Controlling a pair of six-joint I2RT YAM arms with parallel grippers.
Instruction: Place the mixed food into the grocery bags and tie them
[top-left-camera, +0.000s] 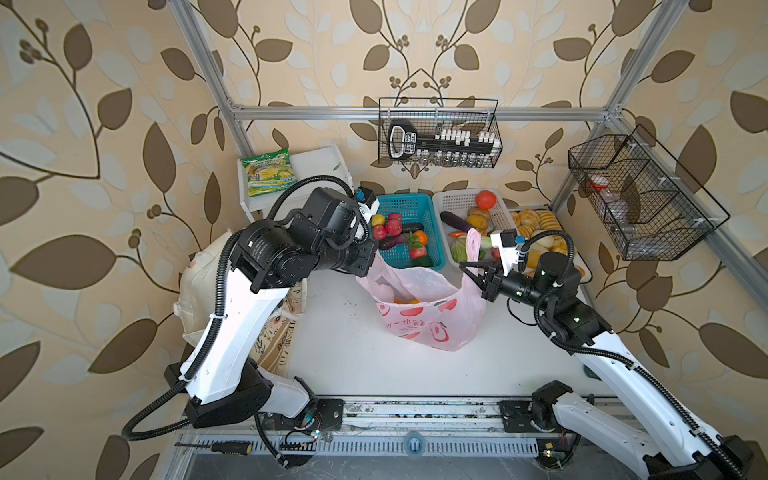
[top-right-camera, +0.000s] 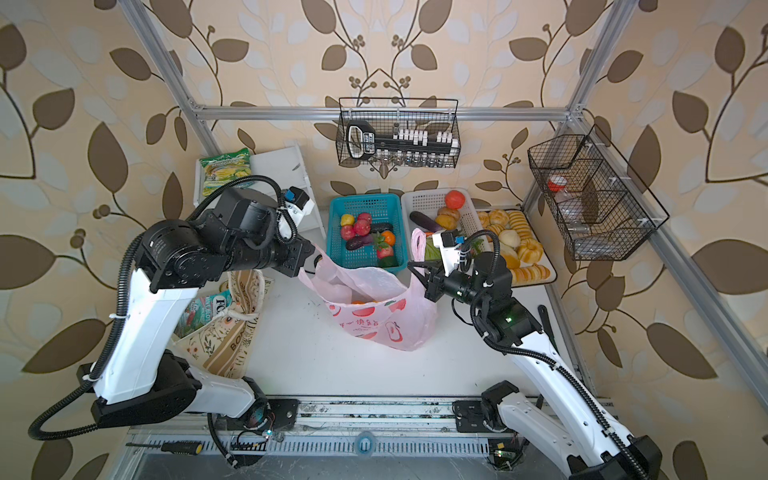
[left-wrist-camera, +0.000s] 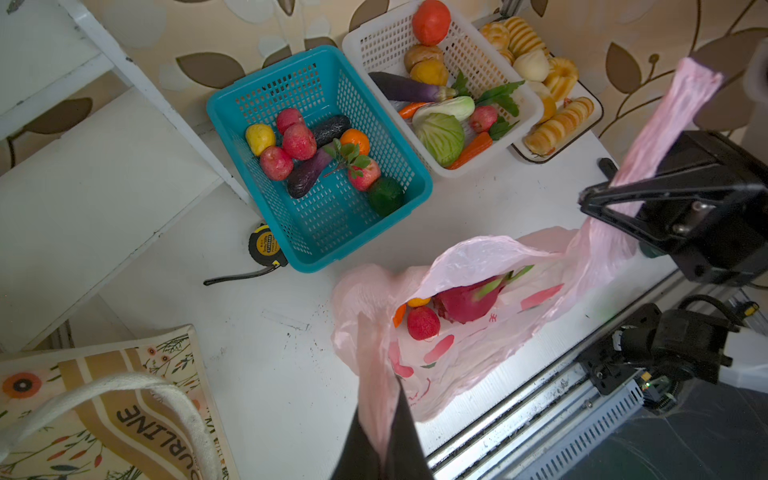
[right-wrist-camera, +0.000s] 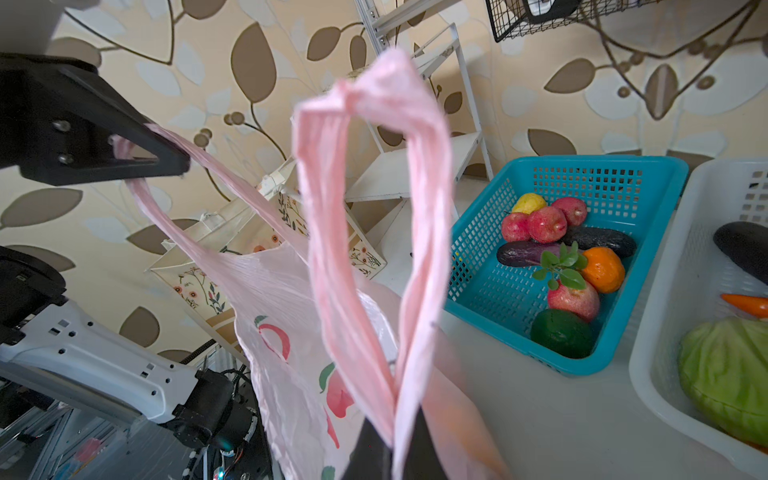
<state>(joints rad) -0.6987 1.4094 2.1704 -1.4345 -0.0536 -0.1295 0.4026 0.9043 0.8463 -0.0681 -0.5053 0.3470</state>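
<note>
Pink plastic bag (top-left-camera: 419, 320) stands mid-table, mouth open, just in front of teal basket (top-left-camera: 415, 212). Your left gripper (left-wrist-camera: 380, 419) is clamped tight on bag's left handle. Your right gripper (right-wrist-camera: 392, 432) is pinched closed on right handle, loop sticking up past it. Inside bag you see magenta dragon fruit (left-wrist-camera: 465, 303), red fruit (left-wrist-camera: 423, 323), orange fruit (left-wrist-camera: 417, 302). Canvas tote (top-right-camera: 232, 345) lies at table's left edge, beside left arm.

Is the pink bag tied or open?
Open: the bag gapes, dragon fruit showing inside; left claw and right claw pinch separate handles, unknotted.
</note>
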